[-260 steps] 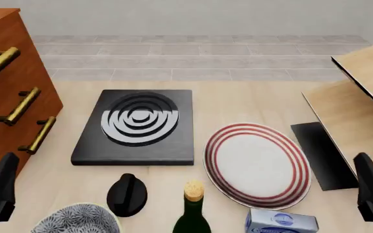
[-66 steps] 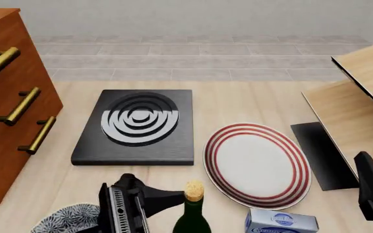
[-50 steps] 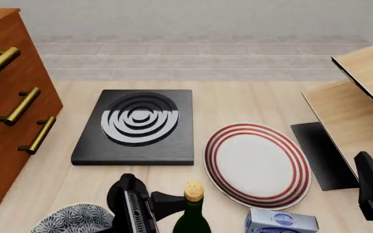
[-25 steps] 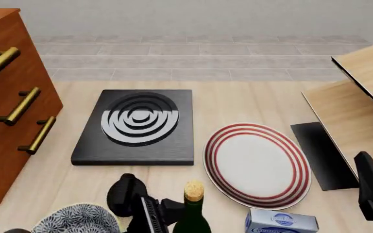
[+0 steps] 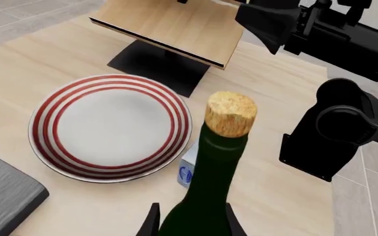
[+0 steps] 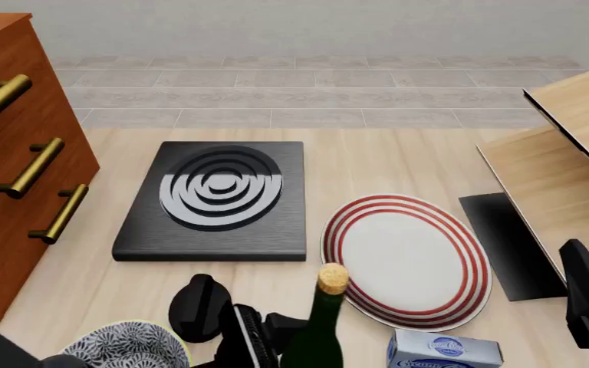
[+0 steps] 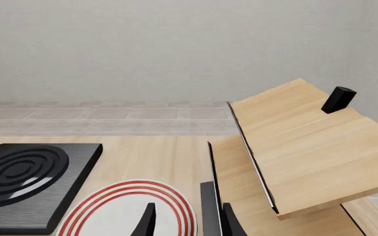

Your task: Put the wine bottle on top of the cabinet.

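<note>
The left gripper point(image 5: 190, 227) pinched the wine bottle point(image 6: 317, 326), tilted beside a striped plate point(image 6: 407, 257) and black knob point(image 6: 199, 307); right jaws stood spread.

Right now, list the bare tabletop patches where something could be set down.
Bare wood lies between the cabinet and the black slab, and behind the striped plate toward the floor tiles. The near edge is crowded: wine bottle, black knob, patterned bowl, blue box.

No wording can be read anywhere; the small blue-and-white box point(image 6: 445, 349) beside the red-striped plate point(image 6: 409, 259) carries a round blue emblem and a line of print across its face, but both are too small and blurred to make out; in the left wrist view only a sliver of that emblem shows behind the wine bottle point(image 5: 210, 187), equally illegible.
</note>
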Controlling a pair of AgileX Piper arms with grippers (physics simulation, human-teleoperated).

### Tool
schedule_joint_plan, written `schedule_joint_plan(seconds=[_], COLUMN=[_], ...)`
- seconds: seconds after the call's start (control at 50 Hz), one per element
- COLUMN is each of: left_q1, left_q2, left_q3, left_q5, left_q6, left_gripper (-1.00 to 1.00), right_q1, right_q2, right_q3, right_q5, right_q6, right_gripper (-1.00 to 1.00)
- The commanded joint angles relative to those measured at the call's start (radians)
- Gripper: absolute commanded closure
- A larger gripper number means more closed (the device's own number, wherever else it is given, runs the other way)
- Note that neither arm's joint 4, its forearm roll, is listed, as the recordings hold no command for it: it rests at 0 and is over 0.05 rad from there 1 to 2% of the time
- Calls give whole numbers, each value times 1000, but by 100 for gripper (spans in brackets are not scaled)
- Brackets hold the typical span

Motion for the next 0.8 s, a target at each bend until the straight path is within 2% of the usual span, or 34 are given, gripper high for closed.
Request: schedule_joint_plan(seconds=[0.02,0.18,0.4,0.8], left_q1=[7,18,39,64], left_q2=[-7,-182,-294,-533], left_q3=[28,58,65,40], left_q5=[41,139,209,407], left_q6=[21,17,0,-6], left_gripper=[100,100,100,100], right_q1=[0,0,0,0], right_q2=[0,0,0,0], right_q3=[0,0,0,0], right_q5=[0,0,0,0], right_q6=[0,1,0,0], right_gripper=[-100,-100,-100,-100])
